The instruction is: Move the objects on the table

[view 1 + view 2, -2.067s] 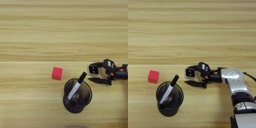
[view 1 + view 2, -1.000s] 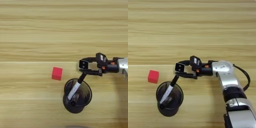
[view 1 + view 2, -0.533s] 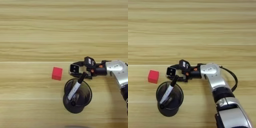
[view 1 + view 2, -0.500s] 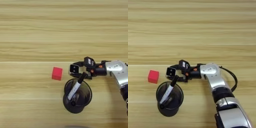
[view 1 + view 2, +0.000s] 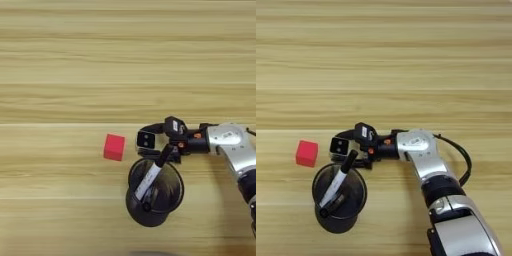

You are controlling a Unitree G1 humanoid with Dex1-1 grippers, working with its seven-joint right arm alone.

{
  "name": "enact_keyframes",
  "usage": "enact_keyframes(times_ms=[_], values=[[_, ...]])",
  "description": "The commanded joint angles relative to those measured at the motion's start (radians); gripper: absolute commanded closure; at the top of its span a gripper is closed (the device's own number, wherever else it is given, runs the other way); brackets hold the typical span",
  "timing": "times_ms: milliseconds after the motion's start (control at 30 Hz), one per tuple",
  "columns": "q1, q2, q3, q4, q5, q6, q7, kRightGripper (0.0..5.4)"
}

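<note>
My right gripper (image 5: pixel 144 141) is shut on the small white cube (image 5: pixel 339 146), whose black two-dotted face points up. The cube rests on the table just past the far rim of the dark translucent cup (image 5: pixel 154 194), close to the black cap of the white marker (image 5: pixel 149 176) that leans inside it. A small gap to the left of the held cube, the red cube (image 5: pixel 114 147) rests on the wooden table (image 5: pixel 60 75). The silver forearm (image 5: pixel 418 150) reaches in from the right.
The arm's black cable (image 5: pixel 461 157) loops out to the right of the forearm. Bare plank surface stretches across the far half and the left side of the table.
The gripper has moved the white cube steadily leftward, from right of the cup to just beyond its far rim, nearer the red cube. Cup, marker and red cube have stayed put.
</note>
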Motion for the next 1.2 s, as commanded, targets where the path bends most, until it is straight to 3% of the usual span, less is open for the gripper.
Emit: enact_keyframes(times_ms=[33,533,900,1200], values=[[-0.048,-0.024,-0.010,-0.039,0.005,-0.006,-0.032,1.57],[-0.063,-0.030,-0.077,-0.121,0.081,0.013,-0.048,0.03],[-0.029,-0.069,-0.119,-0.258,0.135,0.065,-0.035,0.03],[0.019,-0.124,-0.163,-0.437,0.238,0.168,0.009,0.03]])
